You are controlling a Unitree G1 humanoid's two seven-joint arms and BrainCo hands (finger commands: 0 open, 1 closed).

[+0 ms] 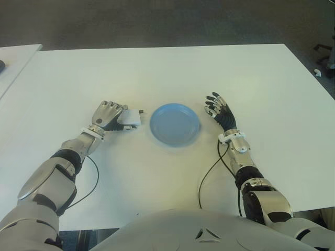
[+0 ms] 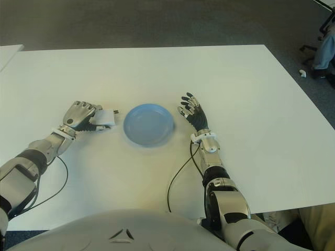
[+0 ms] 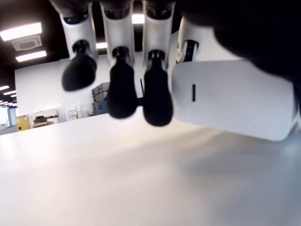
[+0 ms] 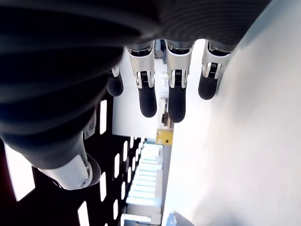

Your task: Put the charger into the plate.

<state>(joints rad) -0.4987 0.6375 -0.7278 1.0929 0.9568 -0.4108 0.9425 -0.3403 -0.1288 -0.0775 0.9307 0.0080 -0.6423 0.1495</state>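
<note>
Here, a small white boxy plastic charger is seen gripped in the silver left hand, whose fingers are curled over it, just to the left of a round light-blue plate on the wide white table. The charger is held beside the plate's left rim, outside it, with a short dark prong end turned toward the plate. Whether the charger touches the tabletop cannot be told from the eye views; in the left wrist view it is shown as a white block with a thin dark slit, held slightly above the table, with the dark fingertips hanging beside it. The right hand is seen just to the right of the plate, its dark fingers loosely extended and nothing held; the right wrist view confirms uncurled fingers above bare table.
</note>
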